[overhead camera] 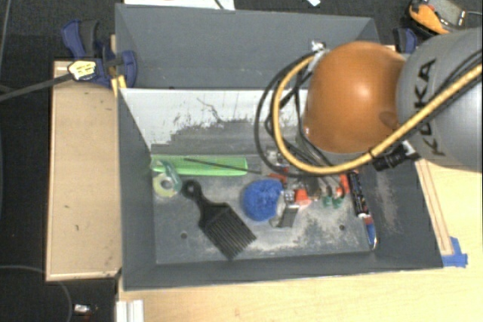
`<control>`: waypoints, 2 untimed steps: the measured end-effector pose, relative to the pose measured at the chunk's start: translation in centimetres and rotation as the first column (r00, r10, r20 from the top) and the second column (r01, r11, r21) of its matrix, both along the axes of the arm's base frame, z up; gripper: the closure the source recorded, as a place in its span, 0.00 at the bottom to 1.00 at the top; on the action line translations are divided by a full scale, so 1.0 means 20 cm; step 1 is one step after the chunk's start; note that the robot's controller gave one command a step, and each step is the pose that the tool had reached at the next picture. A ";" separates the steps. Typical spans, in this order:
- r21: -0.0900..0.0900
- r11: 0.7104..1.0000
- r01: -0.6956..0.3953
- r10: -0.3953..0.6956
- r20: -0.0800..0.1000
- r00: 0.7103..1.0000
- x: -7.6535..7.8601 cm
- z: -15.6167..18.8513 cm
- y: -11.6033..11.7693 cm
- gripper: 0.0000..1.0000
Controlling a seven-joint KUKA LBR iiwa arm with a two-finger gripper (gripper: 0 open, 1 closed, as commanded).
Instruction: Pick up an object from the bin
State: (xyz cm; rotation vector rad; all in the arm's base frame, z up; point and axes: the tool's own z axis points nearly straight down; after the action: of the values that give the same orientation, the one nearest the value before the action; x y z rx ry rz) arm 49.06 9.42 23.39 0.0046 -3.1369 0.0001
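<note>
Grey sloping walls of the bin funnel loose things onto its floor. From the right, the arm's orange cover overhangs the middle. A black brush lies near-left. Right of it sits a blue ball, probably the target, since the gripper hangs low just beside it. The cover shadows the gripper, so whether it is wide or closed cannot be told.

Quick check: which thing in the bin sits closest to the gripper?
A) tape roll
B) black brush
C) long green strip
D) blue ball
D: the blue ball lies right beside the gripper, while the black brush, the green strip and the tape roll all lie further to the left.
</note>
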 end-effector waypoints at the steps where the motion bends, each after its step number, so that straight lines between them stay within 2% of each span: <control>1: 0.001 1.000 0.004 -0.004 0.007 1.000 0.01 0.01 0.00 0.00; 2: 0.001 0.999 -0.045 0.045 0.013 0.999 0.15 -0.43 -0.19 0.00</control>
State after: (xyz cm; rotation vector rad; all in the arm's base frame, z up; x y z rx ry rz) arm 52.06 5.71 14.76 0.0762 -3.1493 -0.0013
